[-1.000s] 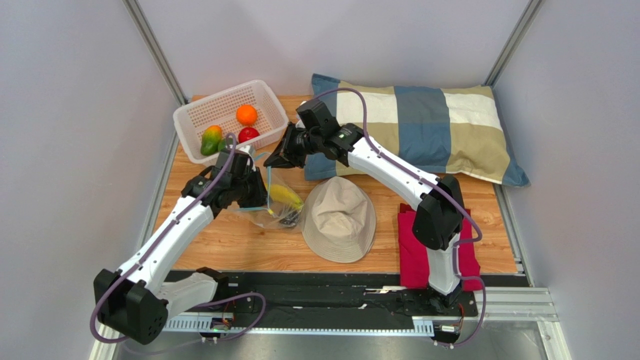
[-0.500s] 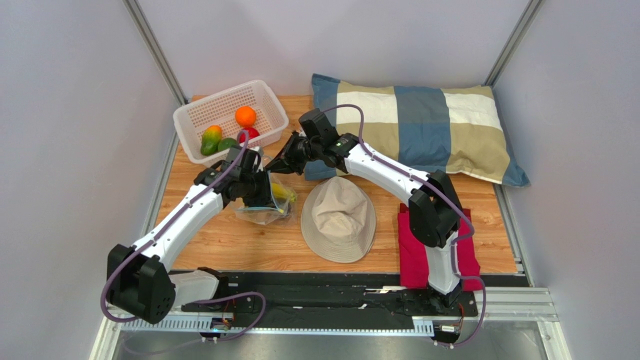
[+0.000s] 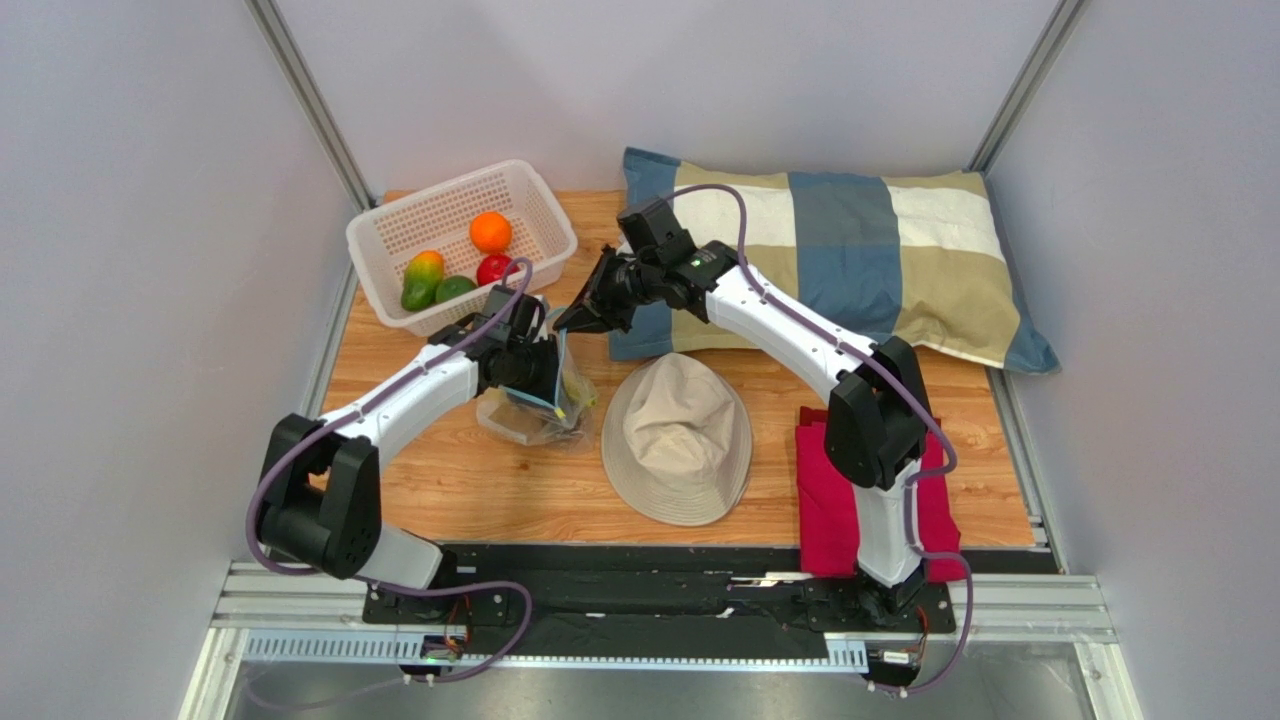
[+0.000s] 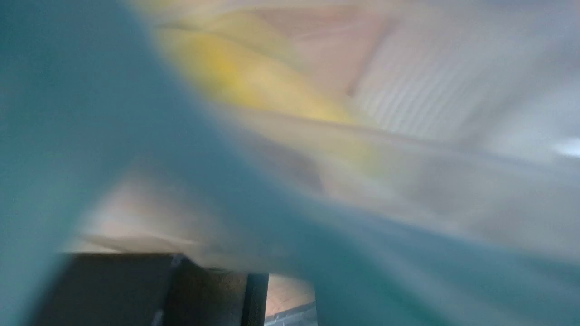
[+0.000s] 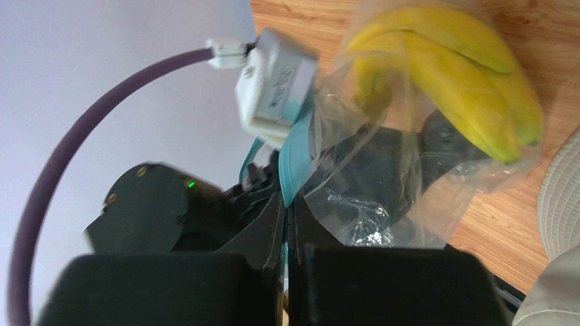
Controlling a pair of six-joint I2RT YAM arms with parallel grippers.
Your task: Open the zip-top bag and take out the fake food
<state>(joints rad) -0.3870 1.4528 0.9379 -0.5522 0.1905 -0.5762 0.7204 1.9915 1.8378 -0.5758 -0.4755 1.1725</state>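
Observation:
The zip-top bag stands bunched on the wooden table, its blue zip strip pulled upward. My right gripper is shut on that strip. Yellow bananas and dark round pieces lie inside the bag. My left gripper is pushed into the bag's mouth. Its wrist view is a blur of blue strip and yellow banana. One dark finger shows with a narrow gap beside it. An orange, a red apple, a mango and a green piece lie in the basket.
The white mesh basket stands at the back left. A beige hat lies just right of the bag. A checked pillow fills the back right. A red cloth lies under the right arm.
The left gripper has reached down into the bag's mouth, its jaws parting a little. The right gripper has moved the strip a little, and the bag still stands bunched.

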